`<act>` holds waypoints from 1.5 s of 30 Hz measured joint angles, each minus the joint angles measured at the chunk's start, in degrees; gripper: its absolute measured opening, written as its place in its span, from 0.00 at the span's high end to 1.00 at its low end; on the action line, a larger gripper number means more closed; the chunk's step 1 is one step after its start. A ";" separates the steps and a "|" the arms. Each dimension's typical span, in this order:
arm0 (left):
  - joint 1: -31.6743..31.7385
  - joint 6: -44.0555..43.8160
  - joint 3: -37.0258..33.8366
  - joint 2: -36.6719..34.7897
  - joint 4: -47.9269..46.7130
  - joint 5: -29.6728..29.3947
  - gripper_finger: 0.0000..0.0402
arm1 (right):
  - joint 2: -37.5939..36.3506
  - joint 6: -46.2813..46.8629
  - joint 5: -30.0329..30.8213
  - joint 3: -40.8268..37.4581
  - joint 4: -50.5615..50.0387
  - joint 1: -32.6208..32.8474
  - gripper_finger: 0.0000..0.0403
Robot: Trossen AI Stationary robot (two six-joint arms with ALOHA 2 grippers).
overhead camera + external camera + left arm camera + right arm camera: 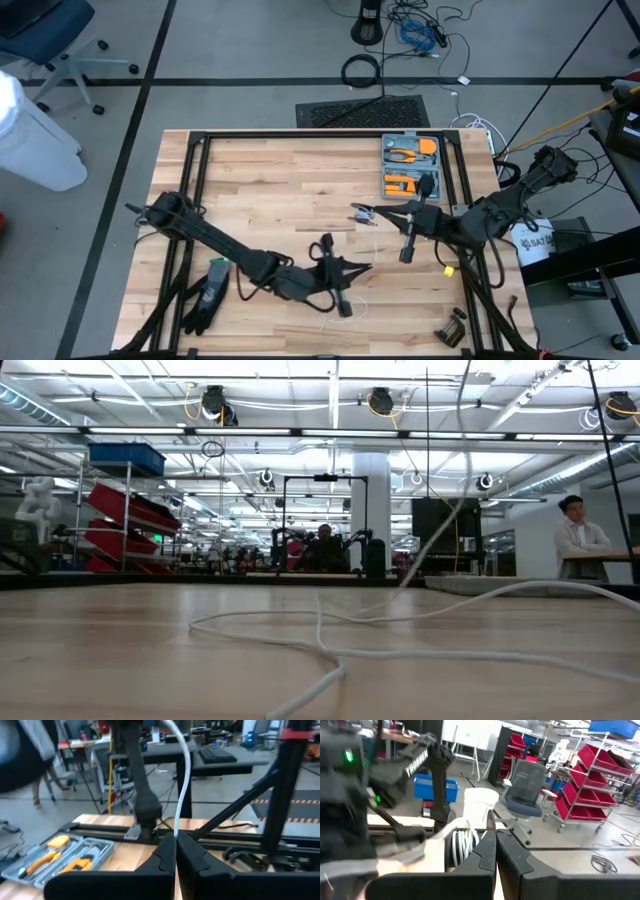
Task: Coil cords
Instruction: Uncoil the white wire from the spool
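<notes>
One white cord (400, 653) is trailing over the table (270, 190). Left gripper (175, 838) is pinching it; right gripper (491, 836), pinched closed, is showing cord loops behind it.

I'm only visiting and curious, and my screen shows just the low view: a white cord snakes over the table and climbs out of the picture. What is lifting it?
Observer: Most likely the left gripper. It is shut on the cord, which runs out from between its fingertips.
Operator: And the other one?
Observer: The right gripper is shut too, with wound white loops right beside it. I cannot tell whether it pinches them.
Operator: Anything else up there?
Observer: An open tool case with orange-handled tools sits at the table edge, on the right gripper's side.
</notes>
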 joint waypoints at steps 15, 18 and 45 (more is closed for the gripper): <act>-9.98 17.43 0.00 -10.06 -5.98 -25.76 1.00 | -0.97 2.79 -1.43 0.00 -3.46 -0.34 1.00; -11.38 18.05 0.00 -11.75 -10.36 -31.40 1.00 | -1.98 4.66 -4.65 0.00 -3.46 -0.34 1.00; -4.89 -4.34 0.00 -10.65 -27.70 -8.63 1.00 | -2.74 -0.99 -8.72 0.00 9.87 4.99 1.00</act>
